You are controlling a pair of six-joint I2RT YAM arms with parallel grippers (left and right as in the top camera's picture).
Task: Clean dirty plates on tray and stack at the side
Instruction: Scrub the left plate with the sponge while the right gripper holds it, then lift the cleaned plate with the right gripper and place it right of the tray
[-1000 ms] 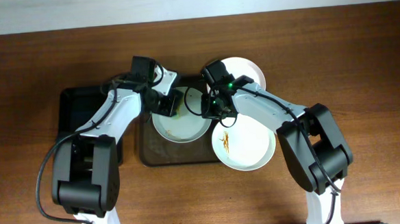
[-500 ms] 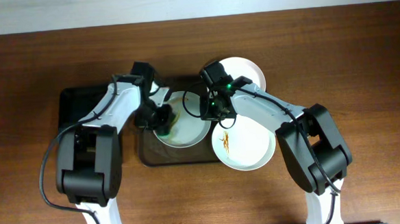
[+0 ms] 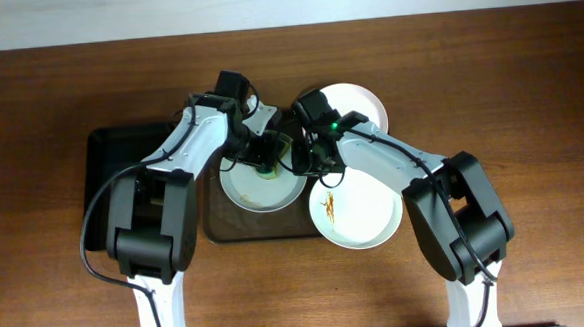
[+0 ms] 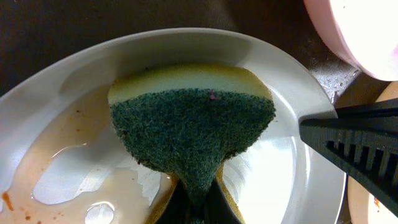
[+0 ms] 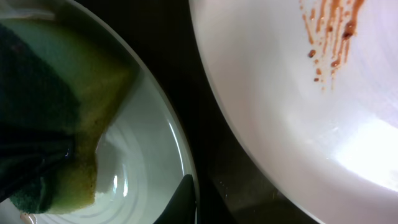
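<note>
A white plate (image 3: 258,190) with brownish wet smears lies on the dark tray (image 3: 260,228). My left gripper (image 3: 264,153) is shut on a green and yellow sponge (image 4: 193,124) and presses it on the plate's far side (image 4: 56,99). My right gripper (image 3: 307,161) is shut on this plate's right rim (image 5: 180,149), with one finger (image 5: 181,200) showing inside the rim. A second white plate (image 3: 360,212) streaked with red sauce (image 5: 329,31) lies right of the tray. A clean white plate (image 3: 361,102) lies behind it.
A black bin (image 3: 107,173) stands left of the tray on the brown wooden table (image 3: 530,121). The two arms meet closely over the tray. The tray floor (image 5: 236,180) is wet between the two plates.
My left gripper has swept the sponge from the plate's left side across to its far right part, close to the right gripper. The right arm has held still on the rim.
</note>
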